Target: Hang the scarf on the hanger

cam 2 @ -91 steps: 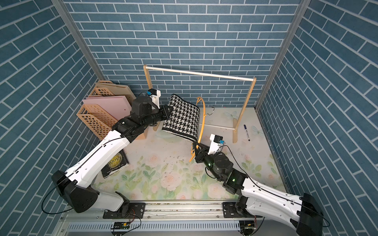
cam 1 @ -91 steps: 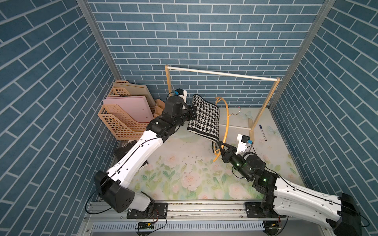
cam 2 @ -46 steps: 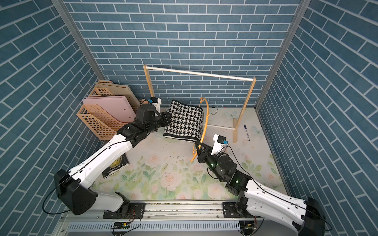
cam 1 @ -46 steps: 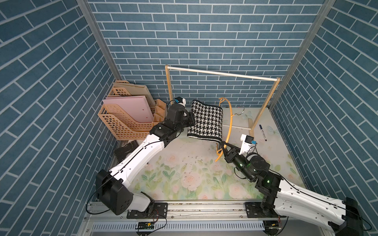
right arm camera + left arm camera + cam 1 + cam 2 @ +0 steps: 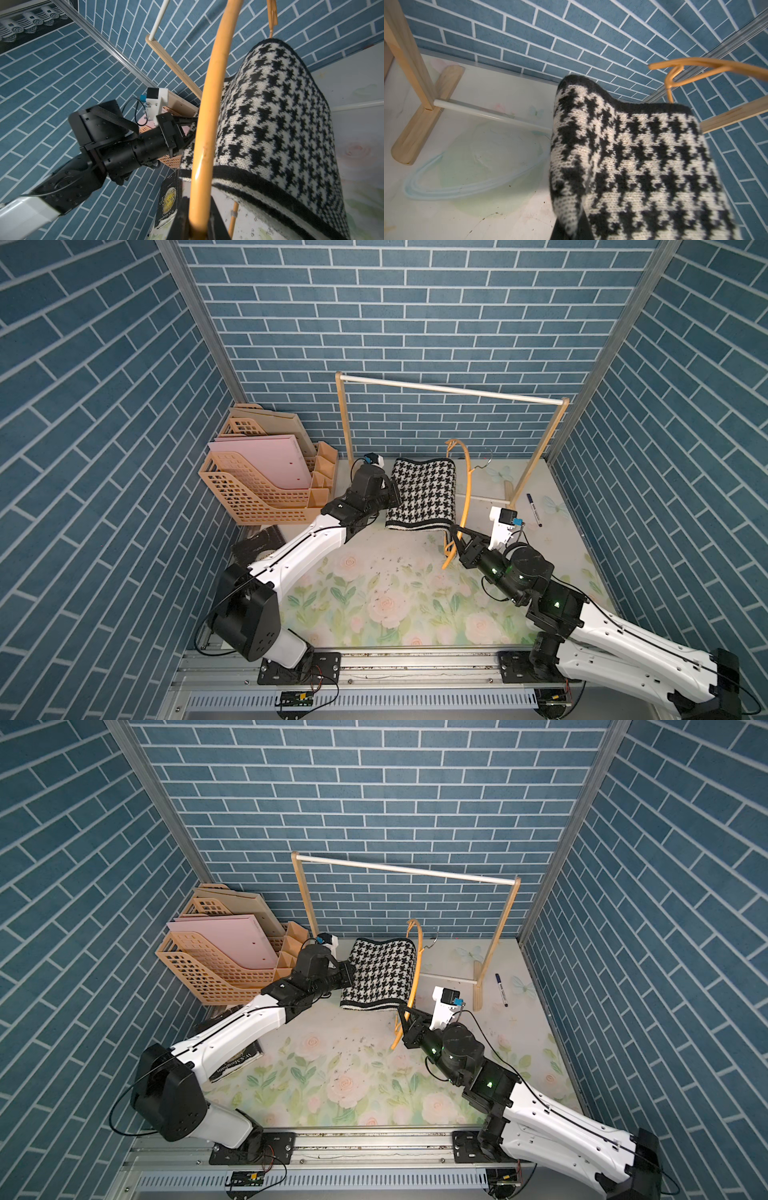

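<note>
Brick booth (image 5: pixel 415 323): scarf (image 5: pixel 422 493) over hanger (image 5: pixel 468 485) bar, black edge above mat (image 5: pixel 395 605).

— Where's your black-and-white houndstooth knit scarf (image 5: pixel 422 493)?
— Edge pinched in your left gripper (image 5: pixel 394 499), draped over the lower bar of the slim curved orange-yellow hanger (image 5: pixel 468 485).
— And that hanger?
— On end, its curved arm clamped in your right gripper (image 5: pixel 456 531).
</note>
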